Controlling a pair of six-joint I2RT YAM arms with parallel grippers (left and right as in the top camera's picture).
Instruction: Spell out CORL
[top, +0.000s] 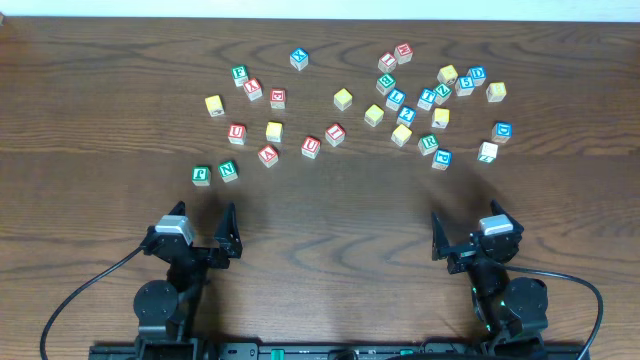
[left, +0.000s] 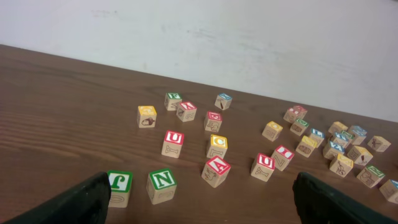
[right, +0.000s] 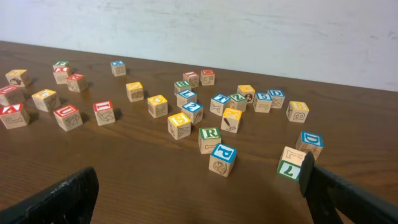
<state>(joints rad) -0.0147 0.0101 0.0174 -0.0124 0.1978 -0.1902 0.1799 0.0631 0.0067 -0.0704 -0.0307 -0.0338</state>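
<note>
Well ahead of the right fingers (right: 348, 199) lies the green R block (right: 209, 138).

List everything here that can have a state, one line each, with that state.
left gripper: open, empty, short of the blocks.
right gripper: open, empty, short of the blocks.
letter blocks: scattered loose on the table, no word lined up.
C block: letter face up, not gripped.
R block: letter face up, not gripped.
</note>
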